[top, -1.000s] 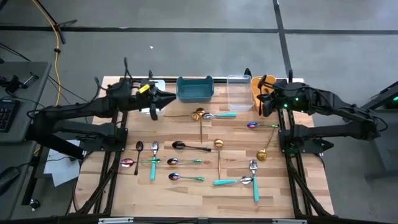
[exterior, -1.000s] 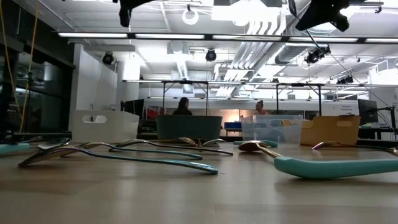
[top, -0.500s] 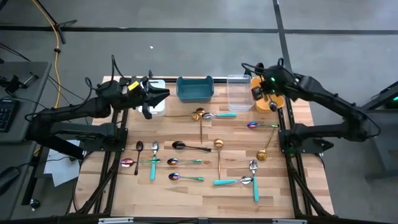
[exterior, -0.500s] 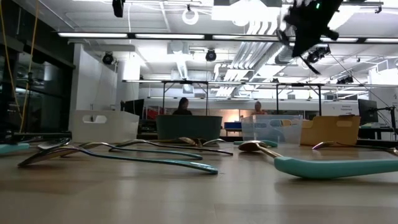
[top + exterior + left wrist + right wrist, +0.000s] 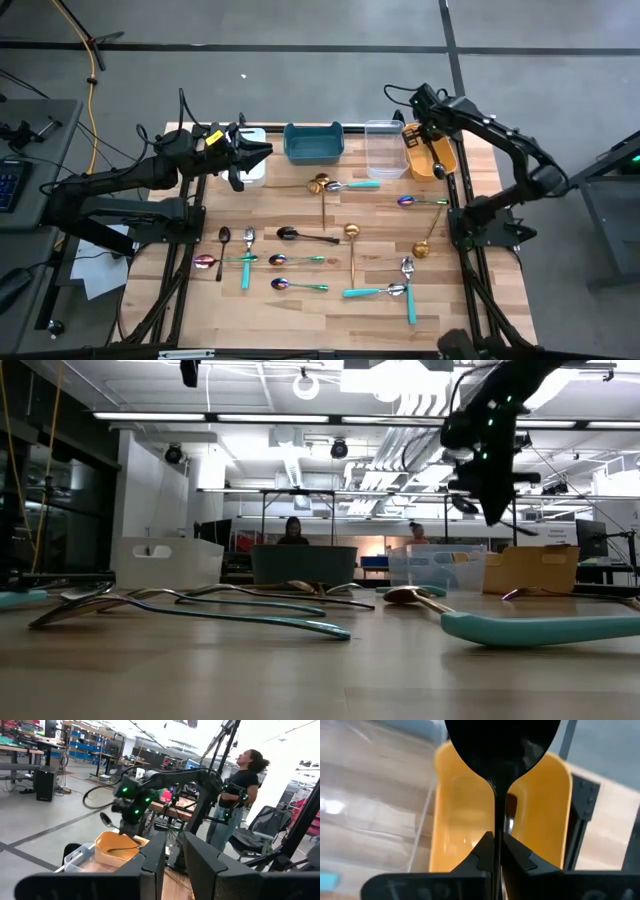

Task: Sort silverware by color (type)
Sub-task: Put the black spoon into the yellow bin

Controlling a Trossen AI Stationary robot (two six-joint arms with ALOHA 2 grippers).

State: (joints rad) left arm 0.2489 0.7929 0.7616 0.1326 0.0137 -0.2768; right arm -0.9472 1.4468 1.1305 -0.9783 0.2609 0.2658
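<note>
While our left gripper (image 5: 255, 155) hangs at the far left of the table (image 5: 300, 300), above the white bin (image 5: 254, 172), we cannot tell from these views how its fingers stand, nor whether anything sits between them. Right of that bin stand the teal bin (image 5: 313, 142) and the clear bin (image 5: 384, 150) along the far edge. Most of the silverware (image 5: 300, 262) lies loose on the wood nearer to us: teal-handled spoons, gold ones, dark ones and iridescent ones, spread across the middle. At the far right, our right gripper (image 5: 415, 122) is clamped tight on the thin stem of a dark spoon (image 5: 501, 740), its bowl pointing out ahead of the fingers. It hangs over the orange bin (image 5: 428, 160), which already has a utensil lying inside.

We judge the drop to be the risky part. The grip is on a narrow stem, so the spoon may swing as the jaws part and land on the bin's rim or outside it. If we let go from this height, it could bounce out, or tip the light bin.
</note>
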